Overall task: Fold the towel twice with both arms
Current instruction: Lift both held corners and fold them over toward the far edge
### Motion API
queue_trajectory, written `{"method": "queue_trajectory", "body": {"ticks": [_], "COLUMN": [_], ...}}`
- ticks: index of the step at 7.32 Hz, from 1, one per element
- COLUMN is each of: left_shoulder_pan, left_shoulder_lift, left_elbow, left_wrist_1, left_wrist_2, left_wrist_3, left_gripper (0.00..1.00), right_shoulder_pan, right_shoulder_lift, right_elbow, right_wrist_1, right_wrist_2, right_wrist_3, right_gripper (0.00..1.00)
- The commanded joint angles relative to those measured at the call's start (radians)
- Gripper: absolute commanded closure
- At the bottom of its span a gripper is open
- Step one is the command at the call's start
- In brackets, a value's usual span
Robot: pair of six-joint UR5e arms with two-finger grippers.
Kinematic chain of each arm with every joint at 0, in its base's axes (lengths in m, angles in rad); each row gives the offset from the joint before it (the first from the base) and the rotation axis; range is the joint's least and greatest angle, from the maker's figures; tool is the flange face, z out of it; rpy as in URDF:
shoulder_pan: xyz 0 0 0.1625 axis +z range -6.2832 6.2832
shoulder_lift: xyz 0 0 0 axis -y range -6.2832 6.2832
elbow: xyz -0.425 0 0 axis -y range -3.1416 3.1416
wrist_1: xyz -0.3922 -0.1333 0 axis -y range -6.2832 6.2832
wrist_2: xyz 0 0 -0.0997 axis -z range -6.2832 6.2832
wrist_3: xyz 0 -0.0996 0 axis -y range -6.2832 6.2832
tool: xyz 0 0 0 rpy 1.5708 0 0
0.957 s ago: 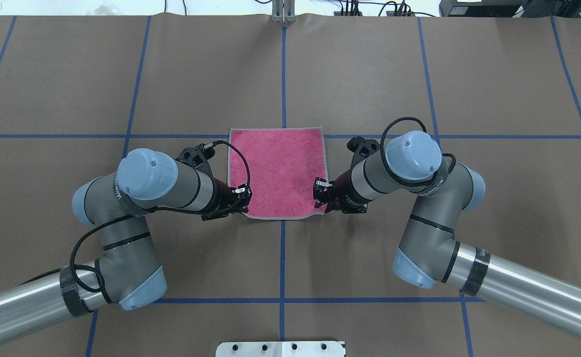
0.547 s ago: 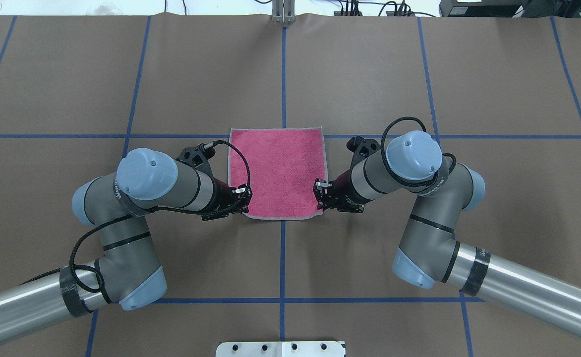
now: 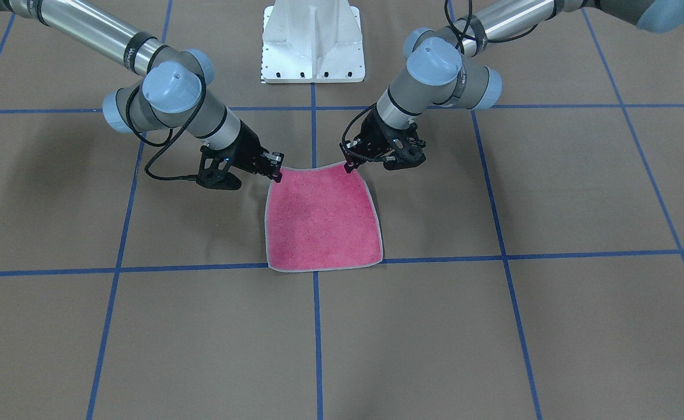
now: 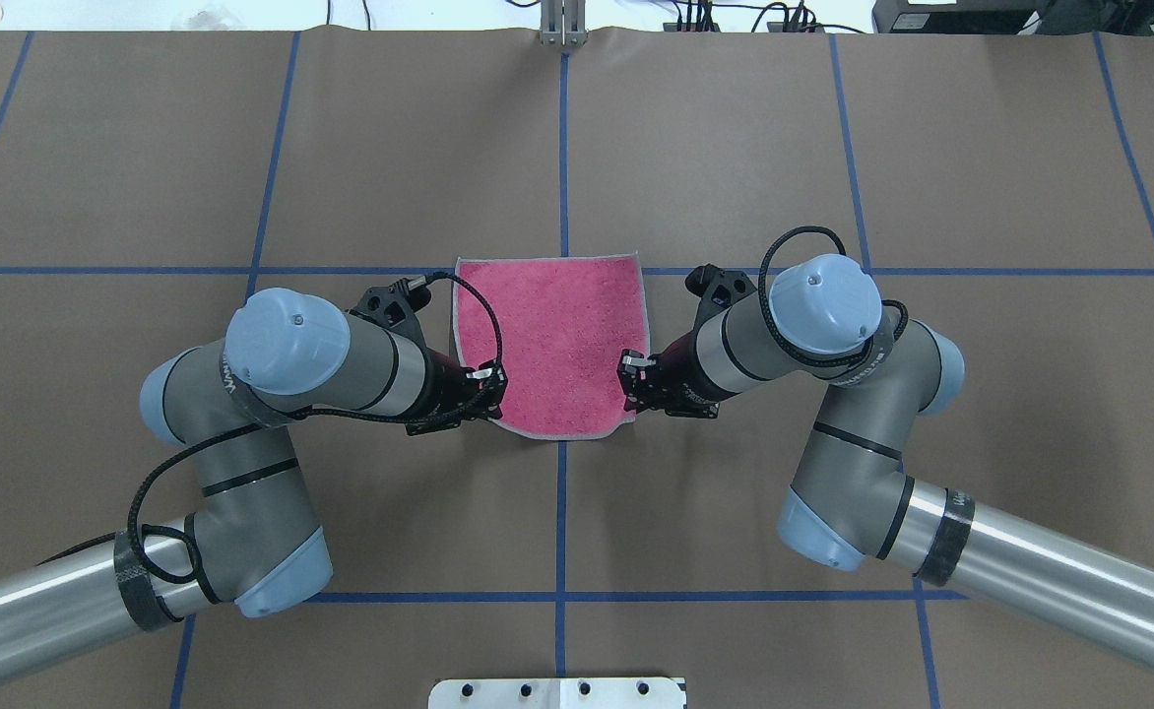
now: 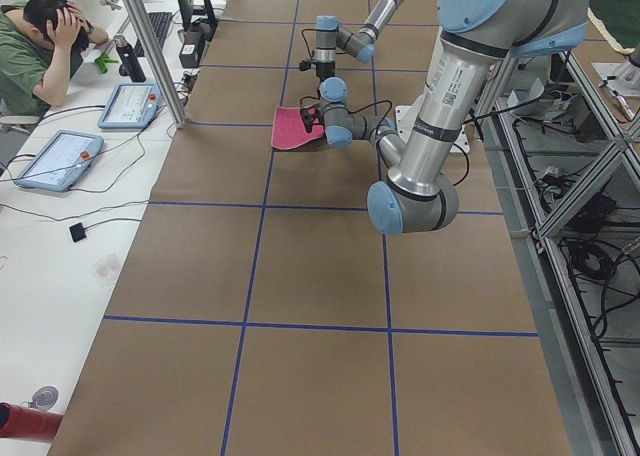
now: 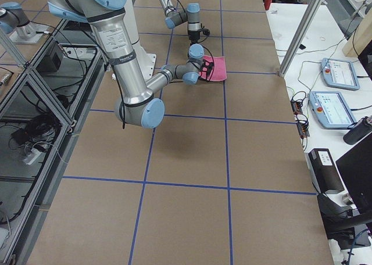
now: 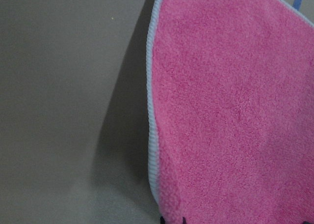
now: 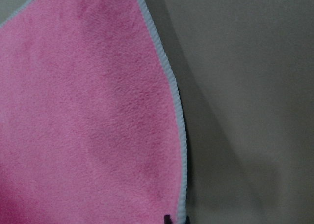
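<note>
The towel [image 4: 552, 335] lies pink face up on the brown table, with its far edge on a blue tape line. Its near edge is raised off the table and bows between the two grippers. My left gripper [image 4: 491, 402] is shut on the near left corner, and my right gripper [image 4: 628, 392] is shut on the near right corner. In the front-facing view the towel [image 3: 321, 224] hangs from the right gripper [image 3: 276, 169] and the left gripper [image 3: 349, 163]. Both wrist views are filled by pink cloth [image 7: 230, 111] [image 8: 88, 116] with its pale border.
The white pedestal base [image 3: 313, 41] stands behind the arms. Blue tape lines [image 4: 562, 148] grid the brown table cover. A seated person [image 5: 40, 46] and tablets [image 5: 125, 104] [image 6: 337, 73] are on a side desk beyond the table's far edge.
Both grippers have drawn slightly inward and up with the near corners. The towel's near edge has narrowed, bowed and left the table.
</note>
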Motion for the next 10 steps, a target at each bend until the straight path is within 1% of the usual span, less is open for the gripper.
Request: {"method": "queue_trajectory", "body": {"ticks": [1,2,4,9,10], "left_shoulder_pan": [-0.018,-0.036,-0.075,-0.098,-0.103], "left_shoulder_lift": [-0.001,-0.001,-0.025,-0.027,-0.027], "left_elbow": [-0.022,-0.022,-0.017,-0.003,-0.002], "left_wrist_1": [0.002,0.003,0.011,0.011,0.011], "left_wrist_2": [0.000,0.000,0.000,0.001,0.001], "left_wrist_3": [0.000,0.000,-0.004,-0.010,-0.010], "left_gripper": [1.00,1.00,1.00,1.00,1.00], "right_shoulder_pan": [0.013,0.027,0.048,0.097,0.097], "right_shoulder_lift": [-0.002,-0.004,-0.003,0.017,0.019], "right_elbow": [0.007,0.006,0.006,-0.002,-0.005], "right_wrist_1": [0.028,0.055,0.057,0.059,0.057], "right_wrist_2": [-0.003,-0.005,-0.006,-0.022,-0.048], "right_wrist_3": [0.007,0.010,0.019,0.024,0.025], "right_gripper": [1.00,1.00,1.00,1.00,1.00]}}
